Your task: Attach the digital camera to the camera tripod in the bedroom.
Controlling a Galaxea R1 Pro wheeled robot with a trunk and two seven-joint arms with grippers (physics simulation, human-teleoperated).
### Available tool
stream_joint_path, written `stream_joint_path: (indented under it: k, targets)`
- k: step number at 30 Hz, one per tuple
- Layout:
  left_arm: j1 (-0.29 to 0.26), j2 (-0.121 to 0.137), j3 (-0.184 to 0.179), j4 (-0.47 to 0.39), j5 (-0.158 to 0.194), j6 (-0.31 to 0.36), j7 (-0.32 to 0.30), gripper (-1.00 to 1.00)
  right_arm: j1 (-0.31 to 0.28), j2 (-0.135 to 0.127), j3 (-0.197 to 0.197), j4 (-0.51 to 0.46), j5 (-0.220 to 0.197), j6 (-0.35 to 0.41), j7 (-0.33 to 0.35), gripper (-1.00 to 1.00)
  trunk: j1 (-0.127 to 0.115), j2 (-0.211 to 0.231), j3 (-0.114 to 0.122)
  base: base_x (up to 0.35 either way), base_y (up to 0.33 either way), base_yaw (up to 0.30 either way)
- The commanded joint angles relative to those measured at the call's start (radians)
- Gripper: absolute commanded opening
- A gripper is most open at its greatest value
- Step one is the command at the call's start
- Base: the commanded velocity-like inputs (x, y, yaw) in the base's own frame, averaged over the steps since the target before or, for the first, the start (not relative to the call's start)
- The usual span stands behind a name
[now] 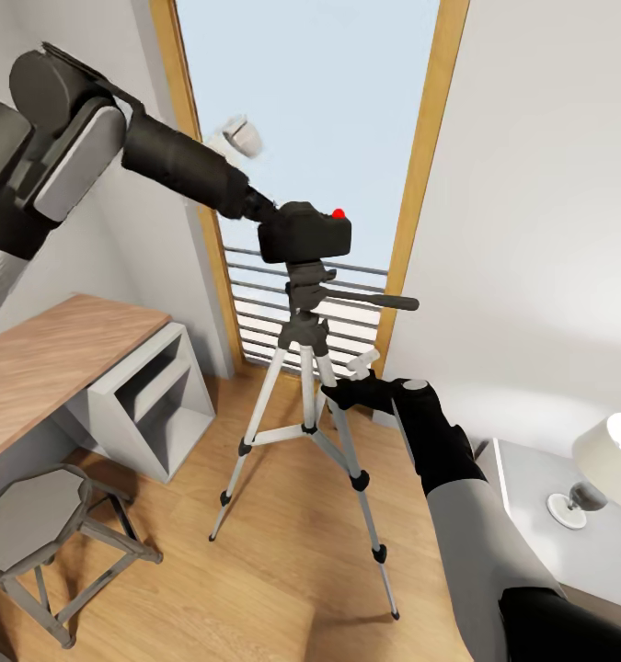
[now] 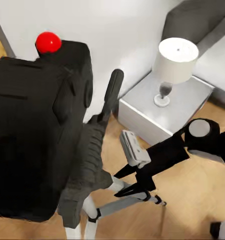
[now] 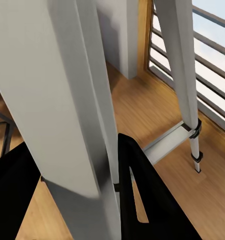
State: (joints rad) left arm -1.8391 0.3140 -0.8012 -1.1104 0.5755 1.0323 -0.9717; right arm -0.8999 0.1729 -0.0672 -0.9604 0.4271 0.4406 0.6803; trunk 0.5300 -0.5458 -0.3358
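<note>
The black digital camera (image 1: 305, 232), with its red dot on top, sits on the black head of the camera tripod (image 1: 308, 303) in front of the window. My left gripper (image 1: 266, 219) reaches it from the left and is shut on the camera body, which hides the fingers. The left wrist view has the camera (image 2: 37, 130) pressed close above the tripod head (image 2: 90, 160) and its side handle (image 2: 110, 95). My right gripper (image 1: 343, 388) is shut on the upper part of a silver-white tripod leg (image 3: 67, 100), which runs between the black fingers (image 3: 142, 200).
A wood-topped white desk (image 1: 43, 363) and a grey octagonal stool (image 1: 29, 510) stand at the left. A grey bedside table (image 1: 540, 552) with a lamp (image 1: 609, 455) is at the right. The tall wood-framed window (image 1: 420, 165) with railing is behind the tripod.
</note>
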Motion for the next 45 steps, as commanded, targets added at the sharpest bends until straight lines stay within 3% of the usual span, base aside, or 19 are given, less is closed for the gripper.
stream_joint_path:
  k: [1, 4, 8, 16, 21, 23, 24, 26, 27, 29, 32, 35, 39, 42, 45]
  targets:
    - [-0.002, 0.003, 0.015, 0.011, 0.015, 0.002, -0.022, 1.00, -0.001, 0.002, -0.002, 0.020, 0.040, 0.006, 0.008, -1.00, 0.001, -0.001, -0.002, 0.000, 0.000, 0.000]
    - [-0.002, 0.014, 0.058, 0.043, 0.043, 0.001, -0.067, 1.00, 0.000, 0.002, -0.002, 0.020, 0.040, 0.006, 0.008, -1.00, 0.001, -0.001, -0.002, 0.000, 0.000, 0.000]
    - [-0.002, 0.042, 0.080, 0.060, 0.057, 0.000, -0.090, 1.00, -0.001, 0.002, -0.002, 0.020, 0.040, 0.006, 0.008, -1.00, 0.001, -0.001, -0.002, 0.000, 0.000, 0.000]
    - [-0.002, 0.073, 0.088, 0.062, 0.061, -0.001, -0.094, 1.00, -0.001, 0.002, -0.002, 0.020, 0.039, 0.006, 0.007, -1.00, 0.001, -0.001, -0.002, 0.000, 0.000, 0.000]
    - [-0.002, 0.088, 0.089, 0.065, 0.046, 0.000, -0.058, 1.00, -0.001, 0.002, -0.002, 0.020, 0.038, 0.006, 0.007, -1.00, 0.001, -0.001, -0.002, 0.000, 0.000, 0.000]
    - [-0.002, 0.098, 0.088, 0.072, 0.025, 0.000, 0.015, 1.00, 0.000, 0.002, -0.002, 0.020, 0.038, 0.006, 0.007, -1.00, 0.001, -0.001, -0.002, 0.000, 0.000, 0.000]
    - [-0.001, 0.106, 0.087, 0.083, 0.011, 0.000, 0.081, 1.00, 0.000, 0.002, -0.002, 0.020, 0.038, 0.006, 0.007, -1.00, 0.001, -0.001, -0.002, 0.000, 0.000, 0.000]
    - [-0.001, 0.115, 0.086, 0.096, 0.002, 0.001, 0.157, 1.00, 0.000, 0.002, -0.002, 0.020, 0.038, 0.006, 0.007, -1.00, 0.001, -0.001, -0.002, 0.000, 0.000, 0.000]
    - [0.001, 0.121, 0.085, 0.112, -0.004, 0.001, 0.234, 1.00, 0.000, 0.002, -0.002, 0.020, 0.038, 0.006, 0.007, -1.00, 0.001, -0.001, -0.002, 0.000, 0.000, 0.000]
    - [0.006, 0.127, 0.085, 0.127, -0.006, 0.002, 0.305, 1.00, 0.000, 0.002, -0.002, 0.020, 0.038, 0.006, 0.007, -1.00, 0.001, -0.001, -0.002, 0.000, 0.000, 0.000]
    - [0.056, 0.136, 0.088, 0.150, -0.010, 0.003, 0.426, 1.00, 0.000, 0.002, -0.002, 0.020, 0.038, 0.006, 0.007, -1.00, 0.001, -0.001, -0.002, 0.000, 0.000, 0.000]
    - [0.097, 0.139, 0.090, 0.186, -0.010, 0.003, 0.495, 1.00, 0.000, 0.002, -0.002, 0.020, 0.038, 0.006, 0.007, -1.00, 0.001, -0.001, -0.002, 0.000, 0.000, 0.000]
    - [0.111, 0.140, 0.090, 0.256, -0.006, 0.004, 0.544, 1.00, -0.001, 0.002, -0.002, 0.020, 0.038, 0.006, 0.007, -1.00, 0.001, -0.001, -0.002, 0.000, 0.000, 0.000]
    - [0.122, 0.143, 0.091, 0.360, 0.001, 0.006, 0.562, 1.00, -0.001, 0.002, -0.002, 0.020, 0.037, 0.006, 0.007, -1.00, 0.001, -0.001, -0.002, 0.000, 0.000, 0.000]
    - [0.156, 0.139, 0.089, 0.486, 0.040, 0.005, 0.568, 1.00, 0.000, 0.002, -0.002, 0.020, 0.037, 0.006, 0.007, -1.00, 0.001, -0.001, -0.002, 0.000, 0.000, 0.000]
